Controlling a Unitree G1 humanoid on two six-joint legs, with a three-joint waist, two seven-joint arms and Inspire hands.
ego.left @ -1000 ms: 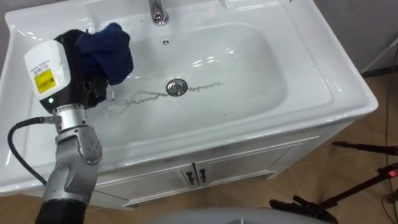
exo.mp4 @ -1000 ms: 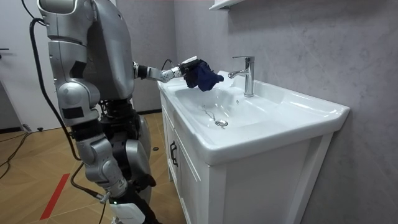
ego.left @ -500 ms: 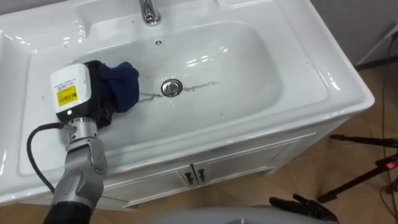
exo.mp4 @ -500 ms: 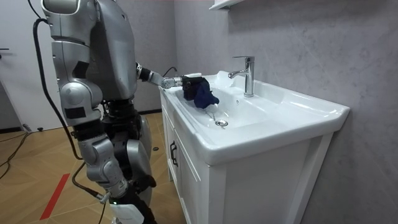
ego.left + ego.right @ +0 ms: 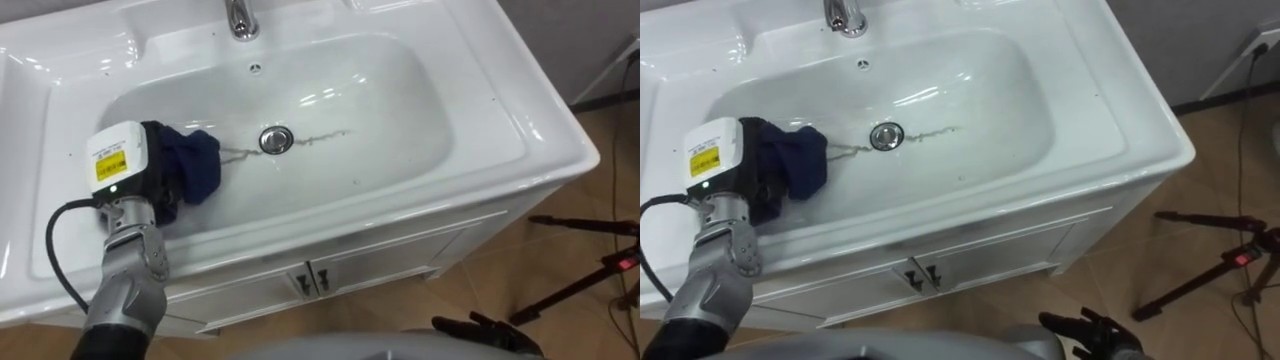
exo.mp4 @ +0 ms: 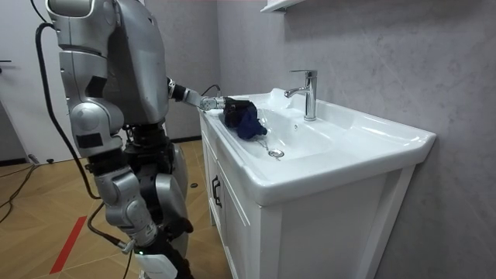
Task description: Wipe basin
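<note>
One hand is at work in my feed: the robot's left hand, black under its white casing, is down inside the white ceramic basin with its fingers curled into a bunched dark blue cloth. I read that as a closed grip on the cloth. The cloth rests on the bowl's sloping floor at nine o'clock from the round chrome drain, just beside it but not covering it. A thin grey wavy streak runs from the drain toward three o'clock, and a shorter stretch of it leads from the drain to the cloth's edge. The chrome tap stands at twelve o'clock from the drain on the back surface. In the room view the robot stands upright in front of the white vanity cabinet, left arm reaching over the rim.
</note>
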